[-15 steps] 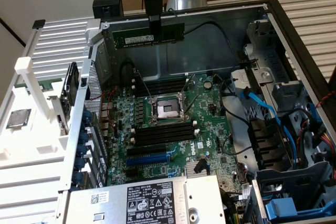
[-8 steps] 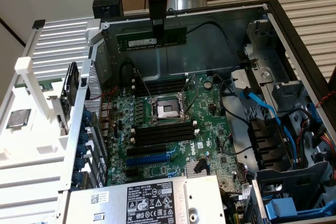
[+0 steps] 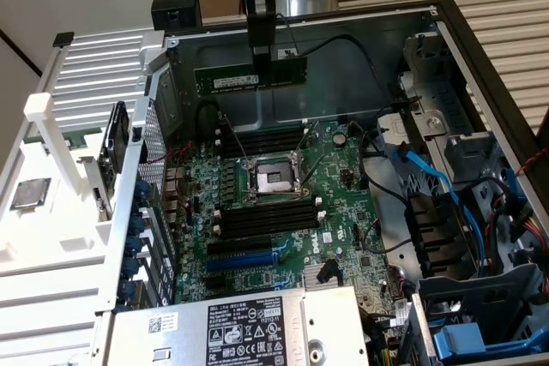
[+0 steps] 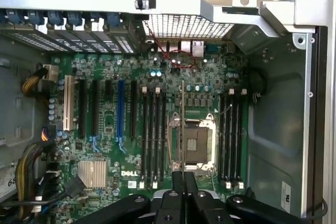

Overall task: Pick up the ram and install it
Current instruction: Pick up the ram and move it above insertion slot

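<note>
- Hanging over the open grey metal computer case (image 3: 343,36), the black jaws are clenched on the long, thin dark-green ram stick (image 3: 232,81) with its pale label strip. They grip it from above, a little toward the exterior view's right of its middle.
- The ram stick lies level with its long edge down, held apart from the green motherboard (image 3: 257,279) below and resting in no slot.
- From the wrist camera the stick shows edge-on, a thin line (image 4: 182,119) running out from between the jaws and crossing the square silver processor socket (image 4: 194,145).
- Long black memory slots with white end clips (image 4: 152,135) stand in banks on both sides of that socket, and the stick runs parallel to them.
- A square silver processor chip (image 3: 30,193) rests on a white plastic holder (image 3: 51,250) outside the case, at the exterior view's left, well apart from the jaws.
</note>
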Available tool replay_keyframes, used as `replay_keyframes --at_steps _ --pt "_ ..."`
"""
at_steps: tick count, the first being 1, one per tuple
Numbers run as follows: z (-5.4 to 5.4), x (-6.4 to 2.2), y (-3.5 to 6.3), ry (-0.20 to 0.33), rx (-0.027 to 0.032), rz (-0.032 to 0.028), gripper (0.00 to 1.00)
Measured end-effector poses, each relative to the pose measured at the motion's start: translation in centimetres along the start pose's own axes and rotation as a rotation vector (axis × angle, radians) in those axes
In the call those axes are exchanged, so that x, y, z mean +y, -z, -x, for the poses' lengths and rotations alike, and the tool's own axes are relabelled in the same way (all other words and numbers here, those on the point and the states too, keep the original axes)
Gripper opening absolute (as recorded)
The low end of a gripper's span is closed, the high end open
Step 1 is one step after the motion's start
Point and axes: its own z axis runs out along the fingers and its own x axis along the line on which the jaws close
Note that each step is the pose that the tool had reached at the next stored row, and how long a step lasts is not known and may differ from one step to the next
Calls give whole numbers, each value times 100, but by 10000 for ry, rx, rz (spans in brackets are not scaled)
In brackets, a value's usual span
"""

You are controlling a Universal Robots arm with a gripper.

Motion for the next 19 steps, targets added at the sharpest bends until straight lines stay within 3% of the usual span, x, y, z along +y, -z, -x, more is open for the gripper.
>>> replay_keyframes --at_steps 4,7,19 --pt "-28 0 -32 0 0 0 12" --pt "-129 0 -57 -4 -39 0 12" --pt "-144 -31 -268 -91 -44 -2 12"
